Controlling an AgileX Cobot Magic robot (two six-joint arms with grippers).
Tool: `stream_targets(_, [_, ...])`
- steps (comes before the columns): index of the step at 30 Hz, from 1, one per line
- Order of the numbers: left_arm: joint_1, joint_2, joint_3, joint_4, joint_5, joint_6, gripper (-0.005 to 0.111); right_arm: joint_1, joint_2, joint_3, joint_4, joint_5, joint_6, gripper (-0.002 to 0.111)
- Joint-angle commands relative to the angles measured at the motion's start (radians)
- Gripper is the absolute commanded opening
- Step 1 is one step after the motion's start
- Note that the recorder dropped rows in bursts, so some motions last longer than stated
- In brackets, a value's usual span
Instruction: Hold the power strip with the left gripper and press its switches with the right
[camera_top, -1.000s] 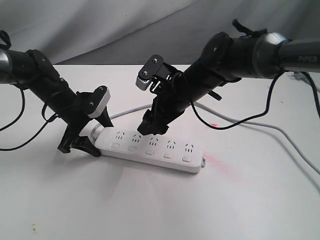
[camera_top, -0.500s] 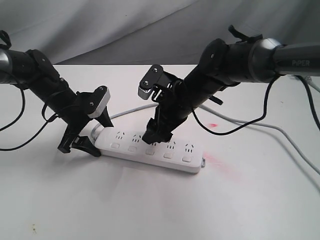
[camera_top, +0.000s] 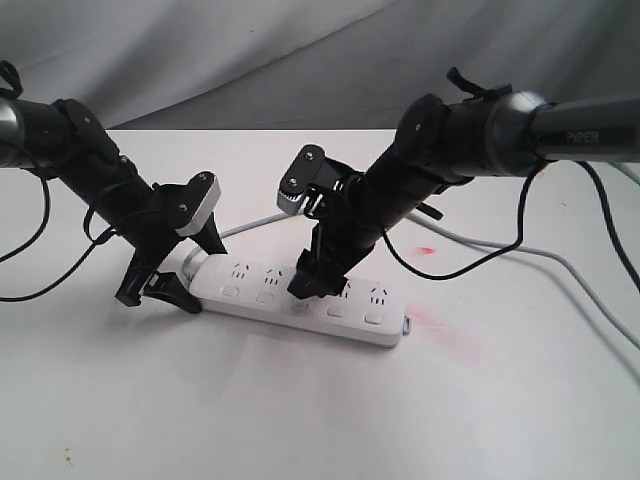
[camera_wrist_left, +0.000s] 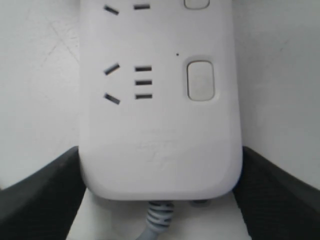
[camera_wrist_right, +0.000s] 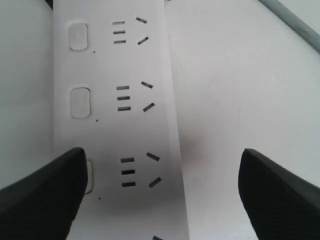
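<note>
The white power strip (camera_top: 385, 325) lies flat on the white table, its grey cord (camera_top: 480, 245) trailing off to the right. My left gripper (camera_top: 185, 270) straddles the strip's cord end, with a black finger pressed against each long side (camera_wrist_left: 160, 160). My right gripper (camera_top: 312, 280) stands open over the middle of the strip. One of its fingertips (camera_wrist_right: 50, 190) rests on the third of the switches (camera_top: 337, 310) and hides most of that button; the other hangs over bare table. Two more switches (camera_wrist_right: 80, 102) show beyond it.
A faint red patch (camera_top: 425, 250) marks the table right of the strip. Black arm cables (camera_top: 30, 240) droop at the left and under the right arm. A grey cloth backdrop (camera_top: 250, 50) hangs behind the table (camera_top: 300, 420).
My right gripper has come down and forward from above the sockets until a fingertip sits on the third switch. The left gripper and the strip have not moved.
</note>
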Motion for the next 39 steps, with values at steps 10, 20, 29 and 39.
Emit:
stream_targets(10, [-0.003, 0.005, 0.001, 0.016, 0.017, 0.005, 0.032, -0.005, 0.02, 0.006, 0.029, 0.003, -0.022, 0.076])
stream_targets(20, [-0.003, 0.005, 0.001, 0.009, 0.017, 0.005, 0.032, -0.005, 0.032, 0.006, 0.026, 0.007, -0.024, 0.076])
stream_targets(29, [-0.003, 0.005, 0.001, 0.009, 0.015, 0.005, 0.032, -0.005, 0.036, 0.081, -0.006, -0.06, -0.016, 0.076])
stream_targets(39, [-0.003, 0.005, 0.001, 0.009, 0.015, 0.005, 0.032, -0.005, 0.036, 0.088, -0.013, -0.07, -0.016, 0.076])
